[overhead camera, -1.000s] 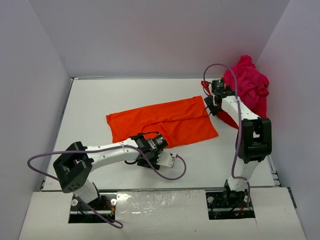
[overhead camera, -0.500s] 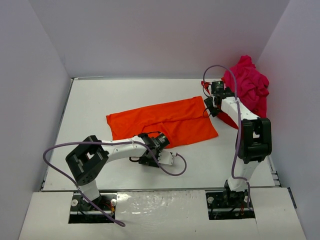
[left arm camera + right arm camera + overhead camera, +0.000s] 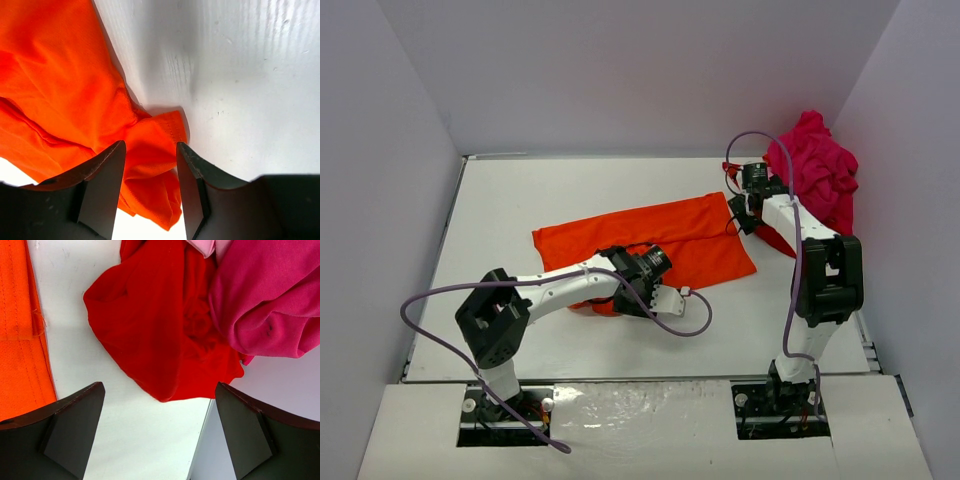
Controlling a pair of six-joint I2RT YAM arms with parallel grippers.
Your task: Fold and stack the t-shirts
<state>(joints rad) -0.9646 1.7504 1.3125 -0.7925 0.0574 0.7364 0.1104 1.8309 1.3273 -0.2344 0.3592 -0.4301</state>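
We are noting left fingers [image 3: 100, 190], newly arrived, closing around orange t-shirt [image 3: 670, 235] hem, starting the fold; right fingers [image 3: 70, 425] gaping, empty.

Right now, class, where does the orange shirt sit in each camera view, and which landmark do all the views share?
Top external: the orange shirt lies mid-table.
Left wrist: the shirt fills the left half.
Right wrist: only a strip along the left edge.
Shared landmark: the white table.
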